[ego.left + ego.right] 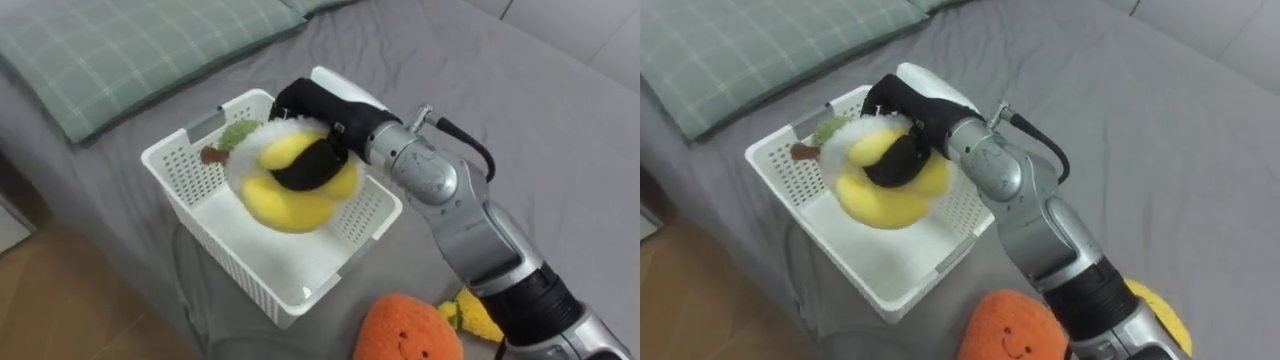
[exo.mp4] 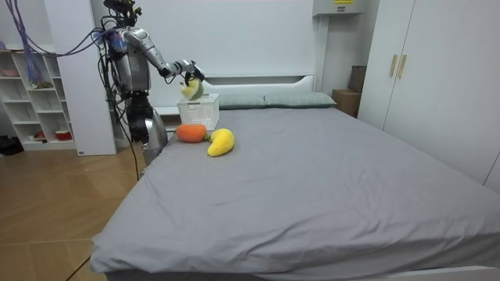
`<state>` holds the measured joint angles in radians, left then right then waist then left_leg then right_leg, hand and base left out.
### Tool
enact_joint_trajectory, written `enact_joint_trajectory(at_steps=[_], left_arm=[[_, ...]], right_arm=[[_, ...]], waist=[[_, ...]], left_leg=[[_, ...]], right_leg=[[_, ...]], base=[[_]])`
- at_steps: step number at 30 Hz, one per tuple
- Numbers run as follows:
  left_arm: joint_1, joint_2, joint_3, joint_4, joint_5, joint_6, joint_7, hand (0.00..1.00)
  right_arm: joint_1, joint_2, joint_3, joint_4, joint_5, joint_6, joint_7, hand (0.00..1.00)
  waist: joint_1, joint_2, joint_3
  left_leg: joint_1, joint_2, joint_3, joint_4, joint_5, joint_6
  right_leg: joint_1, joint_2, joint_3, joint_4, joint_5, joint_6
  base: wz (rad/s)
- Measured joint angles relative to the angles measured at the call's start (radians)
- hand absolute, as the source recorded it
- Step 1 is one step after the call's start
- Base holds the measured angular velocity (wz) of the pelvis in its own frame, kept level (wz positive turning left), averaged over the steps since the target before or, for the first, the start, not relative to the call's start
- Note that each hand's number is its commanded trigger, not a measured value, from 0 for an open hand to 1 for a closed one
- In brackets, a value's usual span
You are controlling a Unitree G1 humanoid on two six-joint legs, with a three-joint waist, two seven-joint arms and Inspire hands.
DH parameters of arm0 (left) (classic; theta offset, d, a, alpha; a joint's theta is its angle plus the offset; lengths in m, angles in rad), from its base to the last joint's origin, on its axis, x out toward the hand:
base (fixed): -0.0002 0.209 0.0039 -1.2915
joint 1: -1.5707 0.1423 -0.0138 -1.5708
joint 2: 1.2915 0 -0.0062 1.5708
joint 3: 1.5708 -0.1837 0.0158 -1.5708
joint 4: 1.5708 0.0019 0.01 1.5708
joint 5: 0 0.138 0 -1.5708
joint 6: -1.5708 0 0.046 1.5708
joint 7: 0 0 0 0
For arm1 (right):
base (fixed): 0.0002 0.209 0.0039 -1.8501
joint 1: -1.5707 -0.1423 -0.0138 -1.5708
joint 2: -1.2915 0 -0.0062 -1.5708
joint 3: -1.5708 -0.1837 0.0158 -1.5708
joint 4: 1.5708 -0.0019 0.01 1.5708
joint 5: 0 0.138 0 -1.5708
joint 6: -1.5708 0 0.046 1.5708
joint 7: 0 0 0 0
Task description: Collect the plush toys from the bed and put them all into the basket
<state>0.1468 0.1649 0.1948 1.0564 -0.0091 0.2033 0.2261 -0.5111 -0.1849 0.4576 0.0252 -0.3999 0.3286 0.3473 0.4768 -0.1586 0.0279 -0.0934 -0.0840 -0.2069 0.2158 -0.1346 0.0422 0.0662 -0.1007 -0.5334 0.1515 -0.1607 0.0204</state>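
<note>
Right hand (image 1: 315, 110), fingers clamped round yellow-and-white plush toy (image 1: 290, 200), held over white perforated plastic basket (image 1: 215, 235) on grey bed (image 1: 520, 100); round orange plush toy (image 1: 405, 330) nearby.

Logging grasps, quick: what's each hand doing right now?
Right hand: shut on the yellow plush toy, over the white basket.
Left hand: cannot be told.

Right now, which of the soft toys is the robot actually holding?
The yellow plush with the green tuft, gripped in the right hand over the white basket. The orange plush and the other yellow toy lie on the bed beside it.
</note>
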Motion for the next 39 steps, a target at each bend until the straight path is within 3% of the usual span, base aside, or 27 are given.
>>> enact_joint_trajectory(at_steps=[5,9,25,33,39], left_arm=[[0.007,0.005,0.039,-0.007,0.001,0.014,0.002,0.00],[0.017,0.008,0.041,-0.013,0.001,0.016,0.009,0.00],[-0.002,0.008,0.059,-0.017,0.001,0.008,0.043,0.00],[0.011,0.005,0.054,-0.006,0.003,0.015,0.043,0.00],[0.026,0.004,0.057,-0.008,0.004,0.012,0.048,0.00]], right_arm=[[0.000,0.002,-0.001,0.049,0.001,0.000,-0.022,0.00],[0.000,0.001,-0.001,0.049,0.001,0.000,-0.041,0.00],[0.000,-0.026,-0.013,0.049,0.002,-0.014,-0.089,0.00],[0.001,-0.056,-0.035,0.048,0.028,-0.022,-0.143,0.00],[0.021,-0.060,-0.106,0.023,0.027,-0.035,-0.155,0.00]], waist=[[0.026,-0.005,-0.0049],[0.026,-0.009,-0.0091],[0.016,-0.004,-0.0064],[-0.022,0.017,-0.0074],[-0.066,0.015,-0.0135]], left_leg=[[-0.007,-0.013,-0.024,0.007,0.007,0.004],[-0.004,-0.015,-0.025,0.007,0.010,0.006],[-0.003,-0.017,-0.025,0.012,0.010,0.008],[0.002,-0.015,-0.014,0.009,0.010,0.009],[0.005,-0.001,0.034,0.004,0.008,0.012]], right_leg=[[0.003,-0.007,-0.019,0.002,-0.003,0.005],[0.006,-0.010,-0.021,0.004,-0.001,0.008],[0.007,-0.014,-0.018,0.019,-0.002,0.008],[0.003,-0.015,-0.011,0.021,-0.001,0.009],[-0.014,-0.001,0.043,0.020,0.005,0.007]], base=[[0.15],[0.01],[0.00],[-0.03],[-0.22]])
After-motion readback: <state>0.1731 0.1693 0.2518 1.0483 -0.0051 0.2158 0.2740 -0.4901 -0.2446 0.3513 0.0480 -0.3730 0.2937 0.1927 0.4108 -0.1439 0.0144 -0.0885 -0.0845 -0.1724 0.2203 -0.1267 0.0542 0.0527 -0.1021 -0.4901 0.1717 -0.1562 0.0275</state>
